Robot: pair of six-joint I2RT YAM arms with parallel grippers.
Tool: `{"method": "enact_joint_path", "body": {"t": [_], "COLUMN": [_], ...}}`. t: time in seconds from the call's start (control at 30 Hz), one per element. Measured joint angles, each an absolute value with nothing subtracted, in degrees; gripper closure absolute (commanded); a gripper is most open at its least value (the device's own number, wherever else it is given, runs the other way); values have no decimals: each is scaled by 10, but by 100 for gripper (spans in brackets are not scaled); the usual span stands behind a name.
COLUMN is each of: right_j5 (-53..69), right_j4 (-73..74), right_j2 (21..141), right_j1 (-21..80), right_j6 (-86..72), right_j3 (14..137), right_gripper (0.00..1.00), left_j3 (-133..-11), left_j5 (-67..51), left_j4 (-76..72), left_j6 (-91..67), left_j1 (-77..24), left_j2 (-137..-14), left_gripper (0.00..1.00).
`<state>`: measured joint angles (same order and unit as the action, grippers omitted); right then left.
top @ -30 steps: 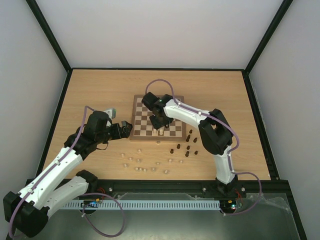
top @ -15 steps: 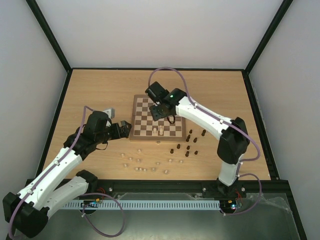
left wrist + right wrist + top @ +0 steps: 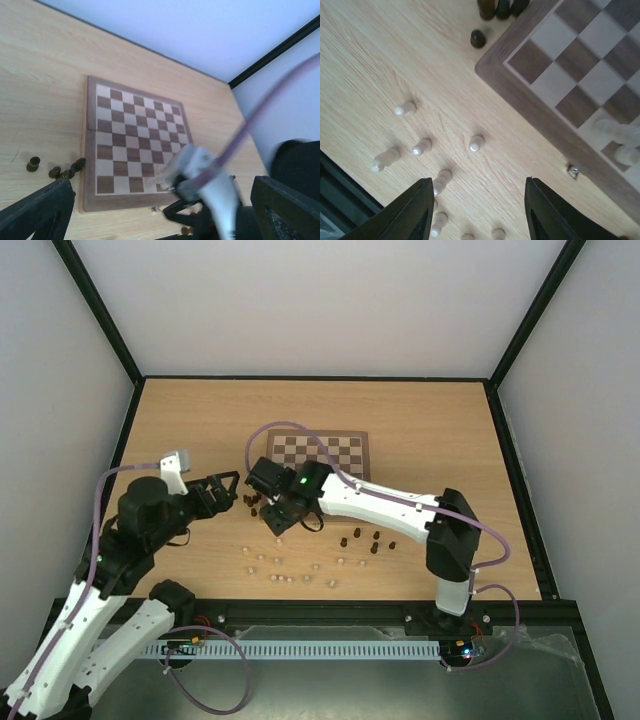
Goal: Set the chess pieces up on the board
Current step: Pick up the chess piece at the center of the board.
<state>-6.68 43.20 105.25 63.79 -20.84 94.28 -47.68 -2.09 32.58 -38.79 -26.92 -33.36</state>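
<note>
Your right gripper (image 3: pixel 477 205) left the board (image 3: pixel 520 95), spread, empty. Center over one pale piece (image 3: pixel 476 143) at the board's 7 o'clock.

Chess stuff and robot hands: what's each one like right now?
Board: flat on the table, nearly bare.
Pale pieces: mostly on the table; two on the board.
Dark pieces: on the table, beside the board.
Left gripper: open, empty.
Right gripper: open, empty.
</note>
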Motion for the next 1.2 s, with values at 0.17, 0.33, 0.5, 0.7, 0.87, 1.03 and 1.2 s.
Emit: {"method": "enact_joint_path", "body": {"t": [0.17,0.33,0.5,0.7,0.87,1.03,1.2], "right_j5": [-49,-38,-30,-25,-23,-21,-19], "right_j4": [418,405,395,389,386,386,386], "right_j2": [1098,1138,1167,1181,1187,1200,1213], "right_j1": [643,643,643,645,645,645,646], "right_j6": [-219,-223,-225,-225,-225,-225,-225], "right_j3": [921,917,917,917,917,917,917], "right_gripper": [52,54,57,63,65,68,75], "left_j3": [-490,-496,-496,-496,-496,-495,-495], "left_j5": [-10,-1,1,3,5,5,6], "left_j4": [339,353,357,358,358,359,359], "left_j6": [-393,-394,-394,-394,-394,-394,-394], "left_j1": [-269,-269,-269,-269,-269,-269,-269], "left_j2": [-288,-283,-284,-284,-284,-284,-284], "left_gripper": [1,0,0,0,1,1,0]}}
